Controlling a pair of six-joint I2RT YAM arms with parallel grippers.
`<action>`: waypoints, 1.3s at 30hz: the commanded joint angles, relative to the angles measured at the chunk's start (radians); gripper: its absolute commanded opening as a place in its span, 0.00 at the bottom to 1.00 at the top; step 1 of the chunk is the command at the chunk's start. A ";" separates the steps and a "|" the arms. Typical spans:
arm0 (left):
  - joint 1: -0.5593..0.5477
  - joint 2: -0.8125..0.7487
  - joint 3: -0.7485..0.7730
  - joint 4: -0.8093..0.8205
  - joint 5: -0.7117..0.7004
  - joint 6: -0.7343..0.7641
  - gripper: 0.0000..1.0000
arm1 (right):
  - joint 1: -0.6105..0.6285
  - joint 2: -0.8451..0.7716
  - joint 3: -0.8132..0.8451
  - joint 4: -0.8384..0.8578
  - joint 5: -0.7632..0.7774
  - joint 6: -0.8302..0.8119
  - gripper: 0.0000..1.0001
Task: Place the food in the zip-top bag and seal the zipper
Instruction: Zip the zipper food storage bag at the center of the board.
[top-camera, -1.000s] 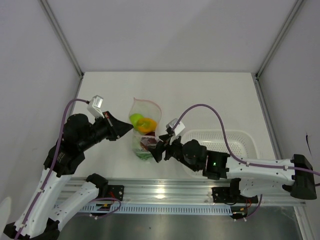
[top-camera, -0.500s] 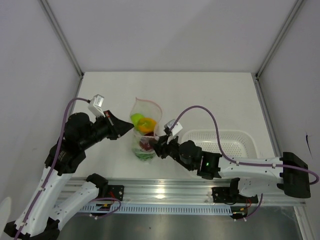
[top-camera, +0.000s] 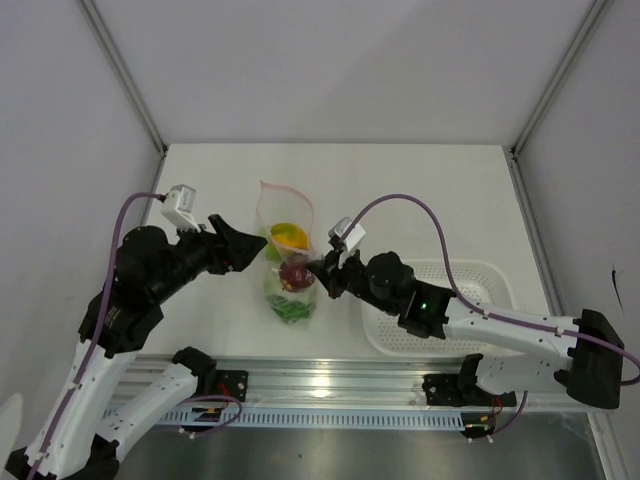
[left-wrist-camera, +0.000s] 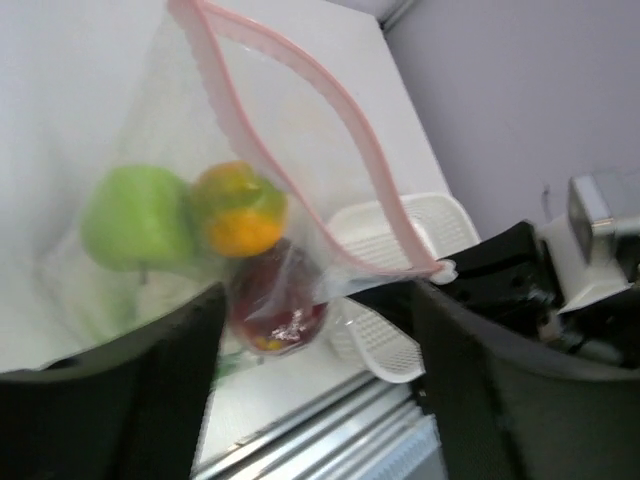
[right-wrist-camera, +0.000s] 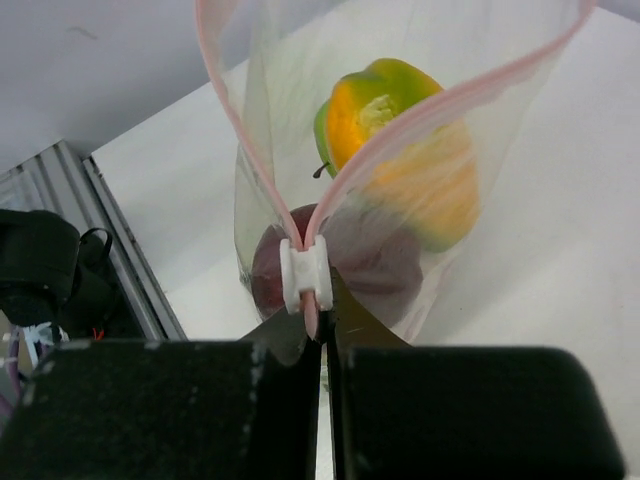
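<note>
- The clear bag (top-camera: 282, 215) is seen on the middle of the white table (top-camera: 430, 190), between the two arms, with its mouth turned toward the far side.
- The zipper (right-wrist-camera: 222, 110) is not closed: its two pink strips are spread apart in a wide loop and meet only at the white slider (right-wrist-camera: 305, 275) at the right end of the mouth.
- Food is held inside the bag. A yellow-orange fruit (top-camera: 288, 236) lies toward the mouth, with a green apple (left-wrist-camera: 135, 215) just beside it, as shown by the left wrist camera.
- A dark red apple (top-camera: 295, 273) is seen below them, and green lettuce (top-camera: 291, 310) fills the near end of the bag.
- The right claw (right-wrist-camera: 320, 345) is shut on the zipper. The end of the pink strip is pinched between its fingers just under the slider, at the bag's right side.
- The left claw (top-camera: 258, 248) is held wide open at the bag's left side. In its own camera the two dark fingers (left-wrist-camera: 120, 390) stand far apart with the bag between them, and nothing is gripped.
- A white perforated basket (top-camera: 485, 272) is set on the table to the right of the bag, partly covered by the right arm.
</note>
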 joint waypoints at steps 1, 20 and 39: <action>0.007 -0.029 0.045 -0.019 -0.099 0.094 0.85 | -0.072 -0.049 0.101 -0.074 -0.266 -0.046 0.00; 0.007 0.098 0.027 0.453 0.780 0.562 0.96 | -0.233 0.067 0.299 -0.245 -0.752 -0.049 0.00; -0.004 0.178 -0.099 0.315 0.909 0.624 0.57 | -0.273 0.034 0.280 -0.280 -0.819 -0.061 0.00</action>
